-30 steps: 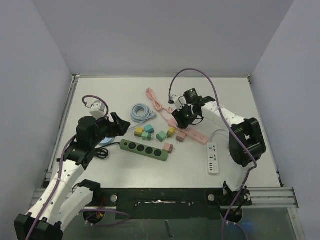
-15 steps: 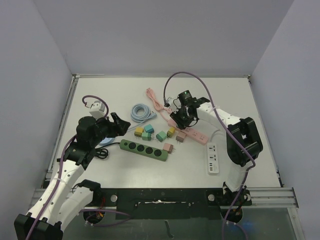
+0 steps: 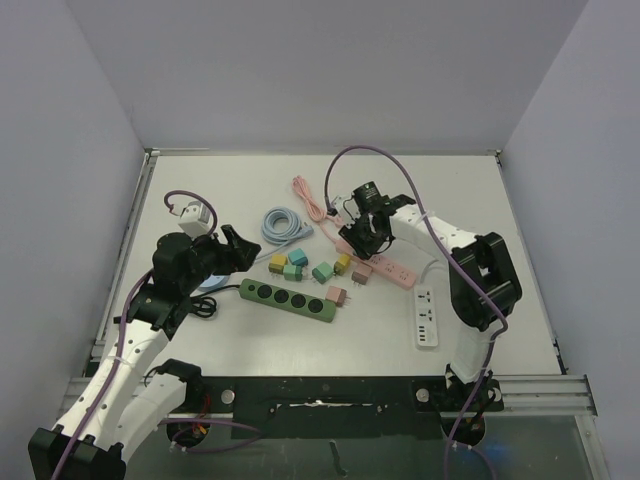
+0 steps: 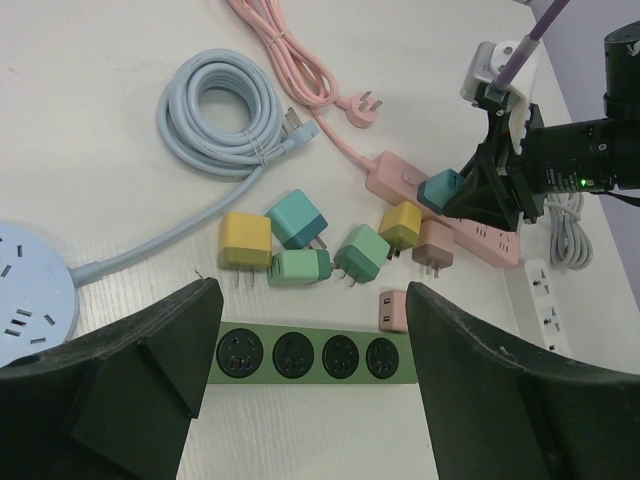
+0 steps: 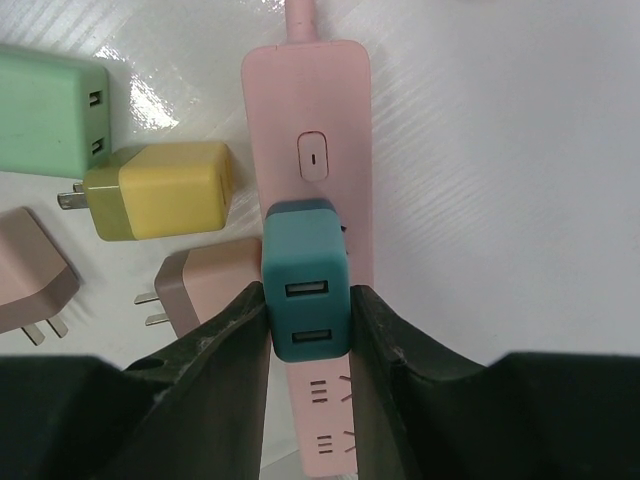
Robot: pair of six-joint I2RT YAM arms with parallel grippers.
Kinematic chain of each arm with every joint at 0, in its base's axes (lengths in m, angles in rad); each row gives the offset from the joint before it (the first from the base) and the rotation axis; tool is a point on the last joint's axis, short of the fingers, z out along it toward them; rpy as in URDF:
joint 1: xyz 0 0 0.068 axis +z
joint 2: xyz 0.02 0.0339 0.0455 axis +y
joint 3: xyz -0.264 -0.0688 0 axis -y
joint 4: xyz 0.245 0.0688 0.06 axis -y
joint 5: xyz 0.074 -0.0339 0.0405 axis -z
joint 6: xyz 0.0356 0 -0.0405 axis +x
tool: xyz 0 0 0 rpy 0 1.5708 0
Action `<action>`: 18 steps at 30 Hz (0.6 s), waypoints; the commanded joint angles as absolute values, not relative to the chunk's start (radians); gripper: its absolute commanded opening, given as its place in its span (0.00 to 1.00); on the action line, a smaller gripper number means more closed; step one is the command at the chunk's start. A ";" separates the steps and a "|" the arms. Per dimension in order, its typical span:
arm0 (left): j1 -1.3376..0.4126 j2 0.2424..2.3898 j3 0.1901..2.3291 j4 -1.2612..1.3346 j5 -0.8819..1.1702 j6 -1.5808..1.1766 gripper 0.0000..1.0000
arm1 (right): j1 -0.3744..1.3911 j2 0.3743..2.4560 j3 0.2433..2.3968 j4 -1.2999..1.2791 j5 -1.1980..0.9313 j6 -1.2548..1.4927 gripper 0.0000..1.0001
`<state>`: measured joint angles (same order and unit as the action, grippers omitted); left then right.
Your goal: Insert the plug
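Far left: a round pale-blue socket hub (image 4: 28, 292) lies flat on the white table (image 3: 200, 190), its grey cord running up to a coiled light-blue cable (image 4: 222, 115)
Left gripper (image 3: 238, 250): jaws spread wide with nothing between them, held above the table and touching nothing
Front centre: a long green four-socket power strip (image 4: 305, 354) lies across in front of the loose adapters, all its sockets bare
Loose adapters: a yellow cube charger (image 4: 245, 242), a teal cube charger (image 4: 298, 218), two green cube chargers (image 4: 300, 267) and (image 4: 362, 252), a small yellow one (image 4: 400, 225), a brownish-pink one (image 4: 434, 245) and a pink one (image 4: 393, 308) touching the green strip's end; the small yellow and brownish-pink ones crowd just beside the pink strip
Behind: a bundled pink cord (image 4: 290, 55) leads into the pink plastic power strip (image 5: 310, 110)
Task's thing: the teal cube plug (image 5: 305, 270) sits on the pink strip just past its switch; whether its prongs are seated is hidden
Right gripper (image 5: 305, 340): closed narrow, both fingers (image 5: 225, 350) pressed on the teal plug's sides
Right: a white plastic power strip (image 3: 427, 317) lies apart, unobstructed
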<state>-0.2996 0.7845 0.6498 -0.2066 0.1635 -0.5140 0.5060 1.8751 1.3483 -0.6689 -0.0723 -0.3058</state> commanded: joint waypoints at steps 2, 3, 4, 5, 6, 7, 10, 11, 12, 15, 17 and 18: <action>-0.299 0.779 0.666 -0.166 0.161 -0.500 0.73 | 0.513 2.108 1.269 -0.644 0.057 -0.310 0.00; -0.298 0.778 0.666 -0.164 0.161 -0.500 0.73 | 0.514 2.119 1.274 -0.643 0.055 -0.307 0.00; -0.299 0.780 0.666 -0.163 0.161 -0.500 0.73 | 0.513 2.129 1.279 -0.637 0.058 -0.300 0.00; -0.299 0.780 0.666 -0.163 0.160 -0.500 0.73 | 0.510 2.131 1.283 -0.629 0.063 -0.295 0.00; -0.299 0.781 0.666 -0.162 0.160 -0.500 0.73 | 0.506 2.125 1.291 -0.617 0.061 -0.287 0.00; -0.299 0.783 0.666 -0.162 0.160 -0.500 0.73 | 0.497 2.109 1.295 -0.597 0.052 -0.273 0.00; -0.298 0.789 0.666 -0.157 0.163 -0.501 0.73 | 0.481 2.026 1.306 -0.527 0.020 -0.234 0.00; -0.298 0.792 0.665 -0.152 0.169 -0.502 0.73 | 0.479 1.999 1.310 -0.491 0.016 -0.211 0.00; -0.298 0.796 0.664 -0.143 0.178 -0.504 0.73 | 0.478 1.972 1.312 -0.455 0.005 -0.190 0.00; -0.298 0.806 0.661 -0.118 0.198 -0.511 0.73 | 0.478 1.917 1.316 -0.347 0.001 -0.120 0.00; -0.297 0.813 0.661 -0.114 0.204 -0.515 0.73 | 0.473 1.905 1.332 -0.299 0.030 -0.075 0.00; -0.297 0.818 0.661 -0.113 0.206 -0.516 0.73 | 0.468 1.908 1.347 -0.288 0.038 -0.057 0.00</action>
<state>-0.2993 0.8082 0.6498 -0.1898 0.1757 -0.5152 0.5041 1.8530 1.3437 -0.6296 -0.0551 -0.1802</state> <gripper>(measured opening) 0.728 0.327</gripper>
